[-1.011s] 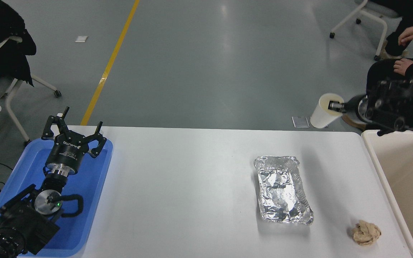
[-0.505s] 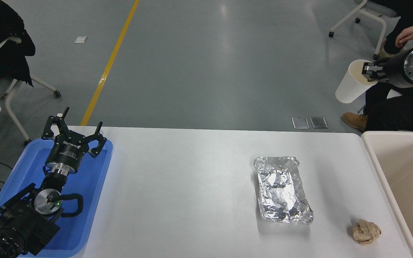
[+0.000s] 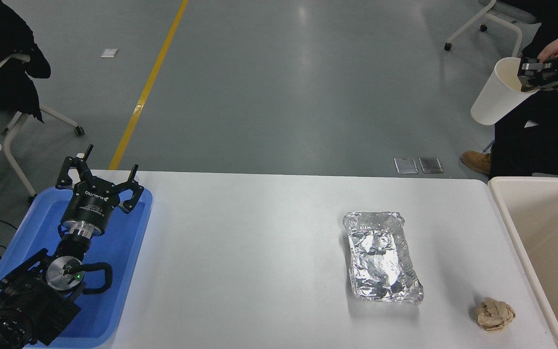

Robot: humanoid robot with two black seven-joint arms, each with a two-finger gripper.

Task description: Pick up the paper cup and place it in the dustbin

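The white paper cup (image 3: 496, 95) hangs tilted high at the upper right, beyond the table's far edge. My right gripper (image 3: 528, 75) comes in from the right edge and is shut on the cup's rim, one finger inside the mouth. The cream dustbin (image 3: 502, 209) stands at the table's right end, below and in front of the cup. My left gripper (image 3: 99, 177) is parked open over the blue tray at the lower left.
A crinkled silver foil tray (image 3: 381, 256) lies right of centre. A crumpled brown paper ball (image 3: 495, 314) lies near the bin at the front. The blue tray (image 3: 124, 252) sits at the left. People sit at the upper left and upper right.
My right gripper has lifted the paper cup up and to the right, from just above the table's far edge to high at the upper right. The left arm has not moved.
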